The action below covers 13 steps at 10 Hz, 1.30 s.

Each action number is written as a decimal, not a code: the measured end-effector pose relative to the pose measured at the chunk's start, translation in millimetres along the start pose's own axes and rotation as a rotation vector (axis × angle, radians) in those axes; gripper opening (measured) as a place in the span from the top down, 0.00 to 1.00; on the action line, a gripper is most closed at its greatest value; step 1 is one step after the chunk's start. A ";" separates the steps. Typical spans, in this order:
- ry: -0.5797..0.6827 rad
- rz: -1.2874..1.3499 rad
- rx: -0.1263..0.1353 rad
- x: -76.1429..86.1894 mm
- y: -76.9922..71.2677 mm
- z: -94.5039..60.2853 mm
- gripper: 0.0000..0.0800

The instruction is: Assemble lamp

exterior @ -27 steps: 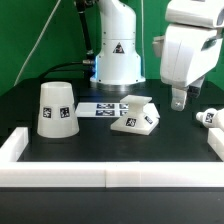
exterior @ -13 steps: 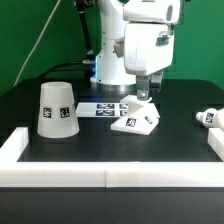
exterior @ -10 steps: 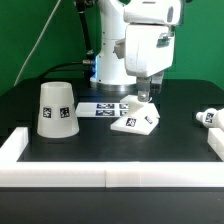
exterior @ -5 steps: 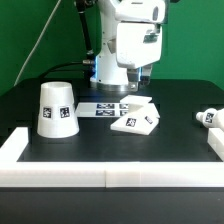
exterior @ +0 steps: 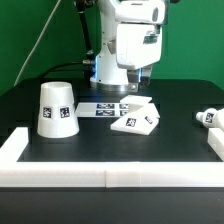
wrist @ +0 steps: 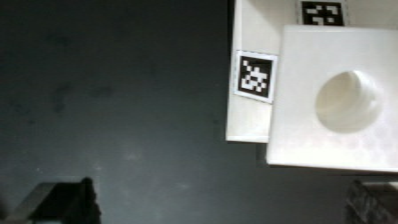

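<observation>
The lamp's white angular base block [exterior: 137,118] lies on the black table right of centre. It also shows in the wrist view [wrist: 329,100], with its round socket hollow and two square tags. The tapered shade [exterior: 57,108] stands on its wide end at the exterior view's left. The small bulb [exterior: 209,117] lies at the far right. My gripper [exterior: 133,89] hangs just above and behind the base block. In the wrist view the gripper [wrist: 217,205] is open and empty, one dark finger [wrist: 63,200] over bare table beside the block.
The marker board [exterior: 104,108] lies flat between the shade and the base block. The white robot pedestal [exterior: 117,60] stands behind. A low white rail [exterior: 110,178] borders the table's front, with side walls at the left [exterior: 12,146] and right [exterior: 214,142].
My gripper has swung from the exterior view's right to over the base block, then shifted a little left. The lamp parts have not moved.
</observation>
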<state>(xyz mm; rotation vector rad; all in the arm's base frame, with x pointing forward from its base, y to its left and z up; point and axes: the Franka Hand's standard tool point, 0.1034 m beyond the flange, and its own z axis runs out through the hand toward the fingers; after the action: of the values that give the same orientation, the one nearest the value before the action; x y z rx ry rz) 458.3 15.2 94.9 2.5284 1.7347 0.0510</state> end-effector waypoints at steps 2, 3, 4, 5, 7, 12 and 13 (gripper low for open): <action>-0.006 0.001 0.023 -11.6 -22.3 8.5 0.13; -0.010 0.001 0.033 -14.4 -29.3 10.6 0.13; -0.008 -0.001 0.037 -16.3 -37.2 13.8 0.13; -0.005 -0.002 0.040 -17.9 -44.4 17.1 0.13; 0.004 -0.005 0.036 -17.3 -49.5 21.9 0.13; 0.014 -0.004 0.052 -15.7 -57.0 39.2 0.13; 0.014 -0.003 0.053 -16.8 -55.9 40.5 0.13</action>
<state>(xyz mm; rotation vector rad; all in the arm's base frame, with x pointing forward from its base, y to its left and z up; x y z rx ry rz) 403.1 17.9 50.3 2.5684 1.7690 0.0227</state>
